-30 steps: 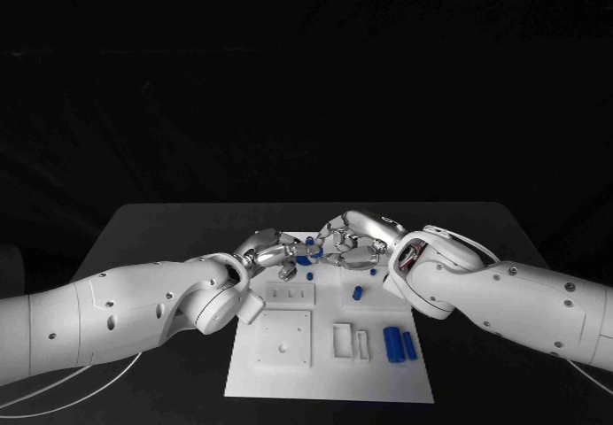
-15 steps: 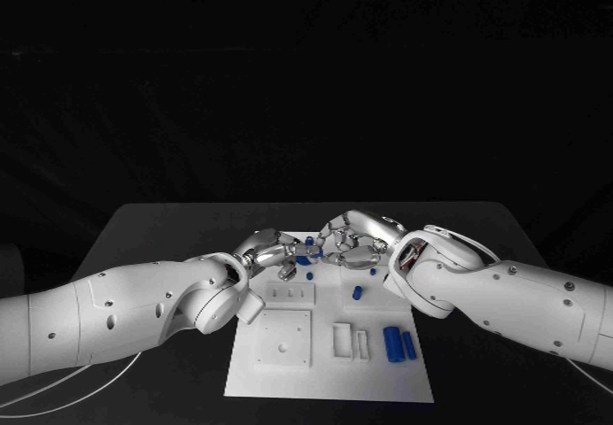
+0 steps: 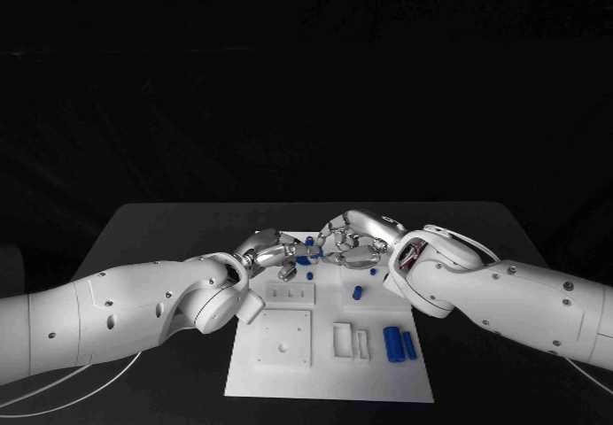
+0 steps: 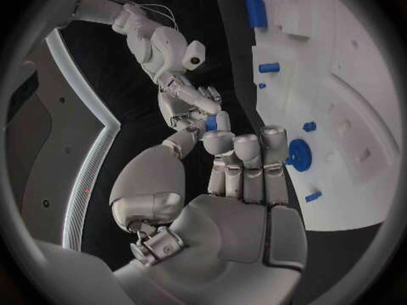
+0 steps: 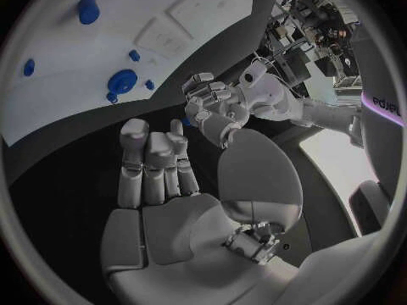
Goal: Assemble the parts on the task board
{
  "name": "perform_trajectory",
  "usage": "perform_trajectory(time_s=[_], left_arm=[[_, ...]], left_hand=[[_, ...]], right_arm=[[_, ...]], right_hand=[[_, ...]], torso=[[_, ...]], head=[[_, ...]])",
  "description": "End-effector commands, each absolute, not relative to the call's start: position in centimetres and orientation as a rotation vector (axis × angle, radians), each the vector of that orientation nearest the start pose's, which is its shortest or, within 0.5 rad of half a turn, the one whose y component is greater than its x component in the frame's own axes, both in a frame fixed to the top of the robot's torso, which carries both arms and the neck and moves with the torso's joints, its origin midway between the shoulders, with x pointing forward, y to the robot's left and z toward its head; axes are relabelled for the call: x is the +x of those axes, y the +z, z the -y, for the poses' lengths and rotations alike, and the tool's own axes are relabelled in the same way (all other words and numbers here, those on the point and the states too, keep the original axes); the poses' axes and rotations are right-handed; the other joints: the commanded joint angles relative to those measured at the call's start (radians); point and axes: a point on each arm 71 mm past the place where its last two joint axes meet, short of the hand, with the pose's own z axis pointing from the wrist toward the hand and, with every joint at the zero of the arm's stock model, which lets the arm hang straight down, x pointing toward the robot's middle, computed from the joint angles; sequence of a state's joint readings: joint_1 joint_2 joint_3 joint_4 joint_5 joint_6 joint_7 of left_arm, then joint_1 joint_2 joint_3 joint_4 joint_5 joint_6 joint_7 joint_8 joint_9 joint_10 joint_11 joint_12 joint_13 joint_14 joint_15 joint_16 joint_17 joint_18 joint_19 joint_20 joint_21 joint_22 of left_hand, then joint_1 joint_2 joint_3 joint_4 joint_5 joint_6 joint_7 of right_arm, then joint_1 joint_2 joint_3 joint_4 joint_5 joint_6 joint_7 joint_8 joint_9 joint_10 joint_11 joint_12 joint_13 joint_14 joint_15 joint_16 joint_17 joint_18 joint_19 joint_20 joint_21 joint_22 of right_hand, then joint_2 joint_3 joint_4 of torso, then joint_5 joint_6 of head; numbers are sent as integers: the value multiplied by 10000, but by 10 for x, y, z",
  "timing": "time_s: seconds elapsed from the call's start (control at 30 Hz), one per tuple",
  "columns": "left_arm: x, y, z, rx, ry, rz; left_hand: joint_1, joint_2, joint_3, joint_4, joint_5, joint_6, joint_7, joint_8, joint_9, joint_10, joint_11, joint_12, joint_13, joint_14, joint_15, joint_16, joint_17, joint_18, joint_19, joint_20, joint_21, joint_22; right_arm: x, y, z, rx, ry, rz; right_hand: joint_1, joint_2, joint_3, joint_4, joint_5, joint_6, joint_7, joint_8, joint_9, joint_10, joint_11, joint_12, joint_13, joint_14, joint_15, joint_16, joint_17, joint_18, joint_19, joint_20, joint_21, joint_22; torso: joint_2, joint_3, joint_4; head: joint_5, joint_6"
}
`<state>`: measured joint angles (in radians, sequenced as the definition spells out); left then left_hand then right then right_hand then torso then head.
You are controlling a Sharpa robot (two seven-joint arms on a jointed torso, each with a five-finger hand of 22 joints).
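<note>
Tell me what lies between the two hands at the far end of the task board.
In the head view, small blue parts stand between the left hand and the right hand, over the task board; whether either hand holds one is unclear.

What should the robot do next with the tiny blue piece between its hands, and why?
Probably bring the small blue part slowly down toward the task board. The left hand and the right hand meet fingertip to fingertip above the board's far end, with the part between them and not yet seated. I cannot tell which hand grips it, so a gentle move seems safest.
</note>
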<state>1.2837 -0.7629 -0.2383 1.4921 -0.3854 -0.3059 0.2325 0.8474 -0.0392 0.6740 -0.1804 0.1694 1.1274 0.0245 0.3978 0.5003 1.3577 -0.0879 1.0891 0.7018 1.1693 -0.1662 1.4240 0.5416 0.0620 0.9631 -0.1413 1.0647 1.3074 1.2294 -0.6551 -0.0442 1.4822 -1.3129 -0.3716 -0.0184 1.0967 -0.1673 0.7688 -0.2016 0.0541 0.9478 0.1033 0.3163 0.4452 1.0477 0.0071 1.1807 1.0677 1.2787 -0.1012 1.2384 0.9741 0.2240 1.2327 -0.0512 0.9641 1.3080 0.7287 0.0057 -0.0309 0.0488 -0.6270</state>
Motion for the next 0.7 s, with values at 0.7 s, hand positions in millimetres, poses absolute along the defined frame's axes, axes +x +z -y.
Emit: perform_trajectory(time_s=[0.7], left_arm=[[482, -219, -181, -6766, -12249, -18307]], left_hand=[[255, 296, 67, -98, 48, 478, -145, 48, 17, -183, -141, -44, -18, 32, -381, -34, -17, -68, -88, -1206, -53, 125]], right_arm=[[495, -167, 132, -1304, 8696, -15828]], right_hand=[[-24, -221, 5, -139, -28, 4, 134, -20, 14, 15, -32, 85, -29, 12, -43, -13, 24, 378, 38, -76, 84, 183]], torso=[[2, -2, 0]], head=[[33, 6]])
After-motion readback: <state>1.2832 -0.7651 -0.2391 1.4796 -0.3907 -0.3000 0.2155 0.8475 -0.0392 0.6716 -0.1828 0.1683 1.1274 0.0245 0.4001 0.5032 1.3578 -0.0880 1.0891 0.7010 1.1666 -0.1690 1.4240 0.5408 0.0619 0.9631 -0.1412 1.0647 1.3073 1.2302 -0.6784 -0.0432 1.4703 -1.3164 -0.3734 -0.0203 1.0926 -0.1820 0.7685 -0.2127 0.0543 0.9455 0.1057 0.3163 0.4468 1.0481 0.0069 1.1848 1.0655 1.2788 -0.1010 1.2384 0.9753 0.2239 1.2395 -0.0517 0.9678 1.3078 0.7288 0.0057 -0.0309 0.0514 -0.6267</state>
